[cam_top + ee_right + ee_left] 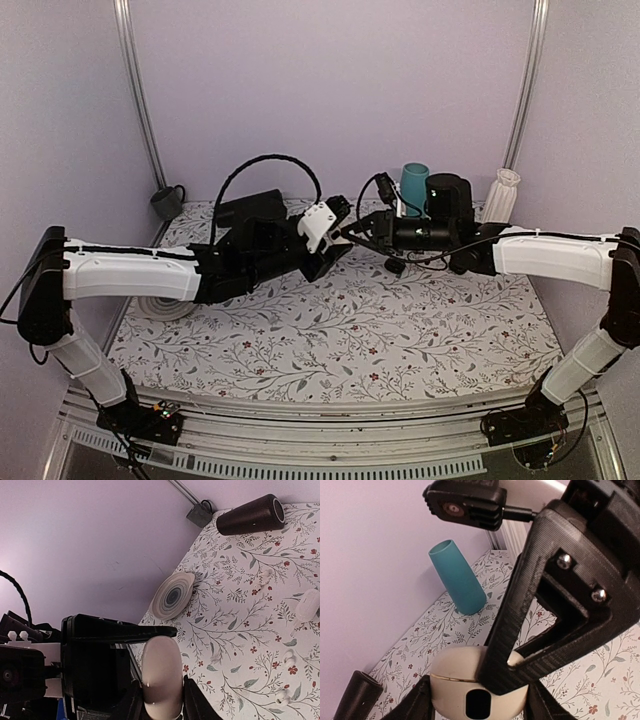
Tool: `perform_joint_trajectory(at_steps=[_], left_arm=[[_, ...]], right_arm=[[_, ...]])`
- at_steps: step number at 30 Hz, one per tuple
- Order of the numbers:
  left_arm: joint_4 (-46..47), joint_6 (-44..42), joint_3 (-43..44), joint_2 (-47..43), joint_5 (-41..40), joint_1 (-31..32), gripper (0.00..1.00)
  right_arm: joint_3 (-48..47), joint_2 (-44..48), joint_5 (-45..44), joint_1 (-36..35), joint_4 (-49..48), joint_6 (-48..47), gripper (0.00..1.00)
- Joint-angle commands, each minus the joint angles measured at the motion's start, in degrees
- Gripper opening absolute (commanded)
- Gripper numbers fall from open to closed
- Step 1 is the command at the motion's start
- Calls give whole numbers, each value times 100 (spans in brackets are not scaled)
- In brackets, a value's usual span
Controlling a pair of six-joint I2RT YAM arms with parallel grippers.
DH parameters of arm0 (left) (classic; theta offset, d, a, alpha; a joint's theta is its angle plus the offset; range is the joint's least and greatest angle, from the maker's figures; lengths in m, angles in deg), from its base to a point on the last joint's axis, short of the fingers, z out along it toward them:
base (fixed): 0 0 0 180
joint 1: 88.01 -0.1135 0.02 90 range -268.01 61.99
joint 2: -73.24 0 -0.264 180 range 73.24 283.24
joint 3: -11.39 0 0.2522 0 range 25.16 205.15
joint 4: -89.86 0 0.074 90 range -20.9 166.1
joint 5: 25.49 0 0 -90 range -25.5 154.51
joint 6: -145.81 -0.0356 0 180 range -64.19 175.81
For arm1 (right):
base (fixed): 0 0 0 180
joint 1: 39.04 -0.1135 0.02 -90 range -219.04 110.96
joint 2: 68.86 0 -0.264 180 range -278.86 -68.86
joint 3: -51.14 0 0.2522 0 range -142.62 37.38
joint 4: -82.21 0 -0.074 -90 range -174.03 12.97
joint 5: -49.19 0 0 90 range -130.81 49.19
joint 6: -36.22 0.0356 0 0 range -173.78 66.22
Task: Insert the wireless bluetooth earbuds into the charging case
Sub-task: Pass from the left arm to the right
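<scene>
The glossy white charging case point(455, 667) is held above the middle of the table, where both grippers meet. Its lid seam is closed. My left gripper point(479, 700) is shut on its sides. My right gripper point(161, 700) is also shut on the case point(161, 670), and one right finger point(520, 610) lies across it. In the top view the grippers meet at the left gripper point(335, 235) and right gripper point(350, 232), and the case is hidden between them. Small white earbuds point(288, 656) point(283, 698) lie loose on the floral cloth.
A teal cup point(414, 188), a black cylinder point(447, 195) and a white ribbed vase point(503, 195) stand at the back right. A grey cup point(167, 202) is at the back left. A ringed plate point(165, 305) lies under the left arm. A dark brown cup point(250, 515) lies on its side.
</scene>
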Motion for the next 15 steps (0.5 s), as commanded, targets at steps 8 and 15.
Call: perform_joint_trajectory(at_steps=[8,15], left_arm=[[36,167,136,102,98,69,60],[177,526,-87,135,484,-23,92]], right_arm=[[-283,-46,79,-37,143,-114,5],[-203,101,-23,18,211,-436,4]])
